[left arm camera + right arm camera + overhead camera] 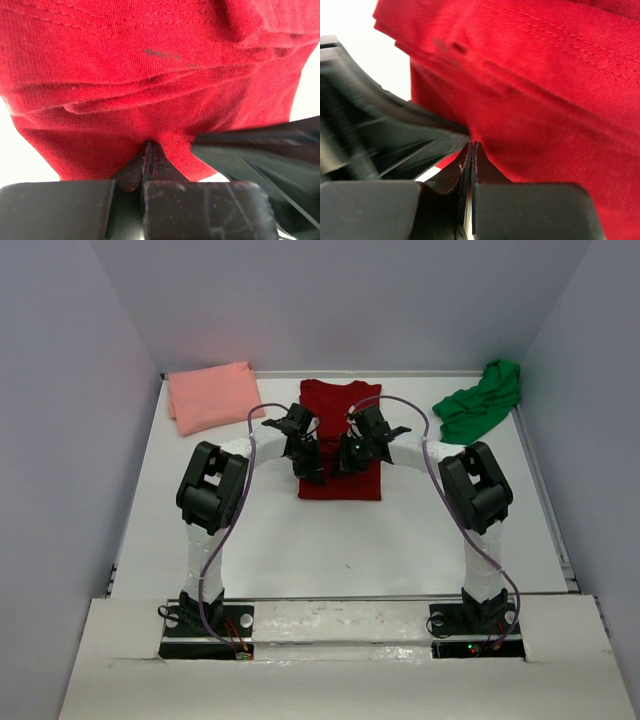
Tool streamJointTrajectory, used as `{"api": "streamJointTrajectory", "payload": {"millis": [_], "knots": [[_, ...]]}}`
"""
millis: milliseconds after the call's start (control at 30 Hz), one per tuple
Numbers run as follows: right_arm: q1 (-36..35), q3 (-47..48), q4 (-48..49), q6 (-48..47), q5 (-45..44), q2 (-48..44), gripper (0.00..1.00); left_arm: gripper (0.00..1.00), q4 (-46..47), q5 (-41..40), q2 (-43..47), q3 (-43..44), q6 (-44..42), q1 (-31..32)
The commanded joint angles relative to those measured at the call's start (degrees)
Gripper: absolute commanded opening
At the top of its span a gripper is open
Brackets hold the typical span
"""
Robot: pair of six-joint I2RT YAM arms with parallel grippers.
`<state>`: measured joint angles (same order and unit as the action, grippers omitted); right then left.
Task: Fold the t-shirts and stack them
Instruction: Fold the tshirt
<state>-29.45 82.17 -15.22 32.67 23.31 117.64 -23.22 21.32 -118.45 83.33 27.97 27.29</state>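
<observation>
The dark red t-shirt [340, 400] lies as a long folded strip in the middle of the table. My left gripper [309, 468] and right gripper [345, 462] sit close together over its near half. In the left wrist view the jaws [148, 150] are pressed together on a pinch of the red cloth [150, 75]. In the right wrist view the jaws [471, 148] are likewise shut on the red cloth [545, 100]. The salmon pink t-shirt [212, 396] lies folded at the back left. The bright green t-shirt [482, 400] lies crumpled at the back right.
The white table [340, 550] is walled by grey panels on three sides. The right arm [260, 150] shows close by in the left wrist view, and the left arm [380, 135] shows close by in the right wrist view.
</observation>
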Motion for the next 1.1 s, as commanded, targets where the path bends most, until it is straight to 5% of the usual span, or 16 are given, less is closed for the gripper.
{"api": "streamJointTrajectory", "payload": {"millis": [0,633,1067], "knots": [[-0.61,2.47,1.95,-1.99,-3.44,1.53,0.0,0.0,-2.0,-0.84,-0.64,1.66,-1.95,0.22],[-1.13,14.06,1.25,-3.92,-13.29,10.66,0.0,0.0,-2.44,-0.4,1.21,-0.97,-2.48,0.22],[0.62,38.99,0.98,-10.68,-34.11,19.9,0.0,0.0,-1.91,-0.84,4.37,-5.28,-3.09,0.22]]}}
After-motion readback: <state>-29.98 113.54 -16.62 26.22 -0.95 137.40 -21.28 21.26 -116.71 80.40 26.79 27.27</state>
